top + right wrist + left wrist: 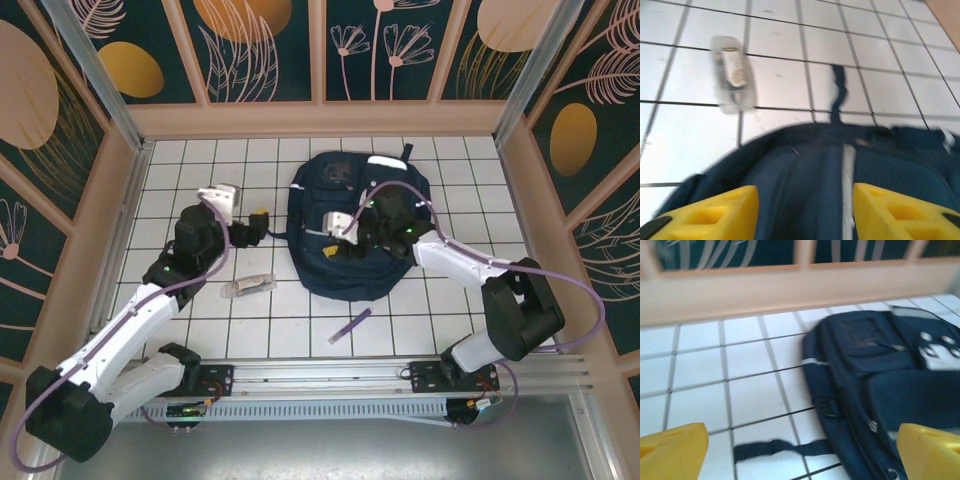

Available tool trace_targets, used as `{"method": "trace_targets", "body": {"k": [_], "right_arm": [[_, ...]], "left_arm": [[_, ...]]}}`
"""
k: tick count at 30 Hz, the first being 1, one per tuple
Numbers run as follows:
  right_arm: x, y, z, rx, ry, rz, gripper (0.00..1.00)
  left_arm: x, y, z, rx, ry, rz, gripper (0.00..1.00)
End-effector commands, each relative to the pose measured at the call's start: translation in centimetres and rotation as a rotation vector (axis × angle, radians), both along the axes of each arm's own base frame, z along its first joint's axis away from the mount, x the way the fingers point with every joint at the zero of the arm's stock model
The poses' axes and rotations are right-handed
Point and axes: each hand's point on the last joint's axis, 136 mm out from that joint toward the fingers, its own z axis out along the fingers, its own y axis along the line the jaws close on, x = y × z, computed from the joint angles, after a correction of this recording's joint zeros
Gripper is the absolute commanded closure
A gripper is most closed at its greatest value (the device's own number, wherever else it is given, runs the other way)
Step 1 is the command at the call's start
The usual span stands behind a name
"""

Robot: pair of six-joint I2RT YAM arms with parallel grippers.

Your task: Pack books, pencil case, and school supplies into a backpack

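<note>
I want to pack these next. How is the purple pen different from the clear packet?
The purple pen is a thin purple stick; the clear packet is wider, flat, greyish with a pale label. The pen lies on the near side of the backpack, the packet to its left. Both lie loose on the white tiles, outside it.

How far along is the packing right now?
Done: nothing I can confirm, since the pictures do not show what is inside the backpack. In hand: nothing. The left hand is open beside the backpack, and the right hand is open above it. Left: the purple pen and the clear packet lie loose on the table, apart from the backpack.
</note>
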Motion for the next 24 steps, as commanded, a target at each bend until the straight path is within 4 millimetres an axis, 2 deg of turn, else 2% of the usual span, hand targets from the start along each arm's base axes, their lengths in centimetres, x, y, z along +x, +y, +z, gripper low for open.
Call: {"method": "trace_targets", "body": {"k": [1,4,6,8,10,11,13,17,24], "right_arm": [[-3.1,2.7,0.8,0.020,-0.057,0.184,0.46],[-5.0,6.1,0.9,0.068,-0.065,0.266,0.41],[-6.2,8.8,0.0,0.069,-0.043,0.312,0.40],[-6.7,11.1,-1.1,0.073,-0.032,0.316,0.38],[-6.4,12.6,-2.2,0.079,-0.031,0.290,0.27],[-6.0,13.2,-3.0,0.073,-0.020,0.271,0.25],[-5.5,14.0,-4.4,0.042,0.016,0.245,0.24],[-5.2,14.7,-9.2,-0.106,0.095,0.225,0.24],[-3.9,14.2,-14.5,-0.287,0.180,0.109,0.27]], "left_arm": [[-0.6,3.8,-3.1,-0.133,0.183,0.276,0.01],[-0.3,5.2,-3.9,-0.156,0.237,0.360,0.01],[0.3,5.5,-4.0,-0.176,0.261,0.366,0.01],[0.9,5.2,-4.0,-0.190,0.282,0.335,0.01],[1.4,5.0,-4.0,-0.216,0.307,0.313,0.01],[1.6,5.0,-4.1,-0.229,0.322,0.311,0.01],[1.8,5.1,-4.1,-0.233,0.338,0.298,0.01],[1.9,3.7,-4.8,-0.275,0.385,0.176,0.01],[1.8,2.3,-3.6,-0.265,0.344,0.057,0.01]]}}
